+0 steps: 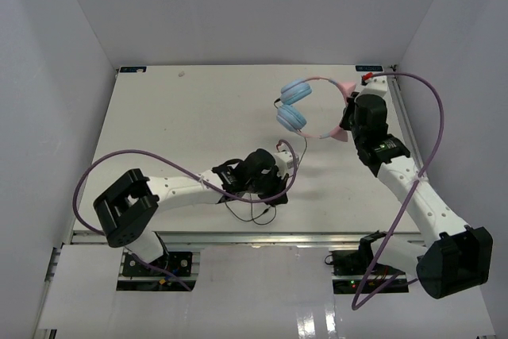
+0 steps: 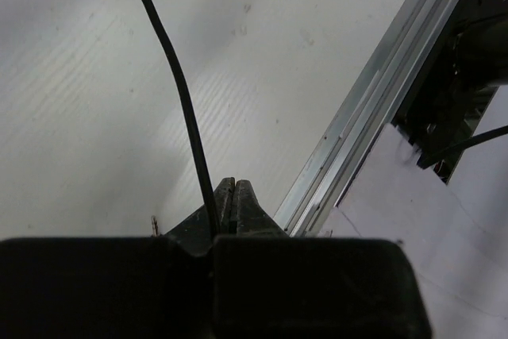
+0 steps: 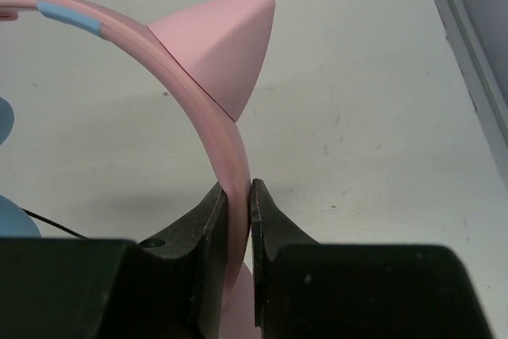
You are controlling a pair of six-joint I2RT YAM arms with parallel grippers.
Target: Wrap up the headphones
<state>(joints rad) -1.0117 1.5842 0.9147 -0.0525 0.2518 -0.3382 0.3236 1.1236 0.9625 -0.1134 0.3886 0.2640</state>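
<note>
**Right claw** (image 3: 238,196): the jaws are almost shut and clamp the pink headband (image 3: 213,121) of the headphones (image 1: 295,94), with one finger on each face of the band. A pink cat-ear point (image 3: 218,45) stands on the band just beyond the fingertips. In the top view the claw grips the band between two such points. The two light-blue ear cups (image 1: 291,117) sit to the left of this claw, side by side over the white table (image 1: 182,117). Whether they touch the table cannot be told.

**Left claw** (image 2: 228,190): the jaws are closed to a hairline and pinch the thin black cord (image 2: 178,89), which rises from the fingertips and runs ahead out of the wrist view. In the top view this claw lies to the left of the right claw and well apart from it, with the ear cups beyond its tip. Slack cord loops on the table beside it, toward the near edge. An aluminium rail (image 2: 349,140) runs just to the right of its fingertips.
</note>
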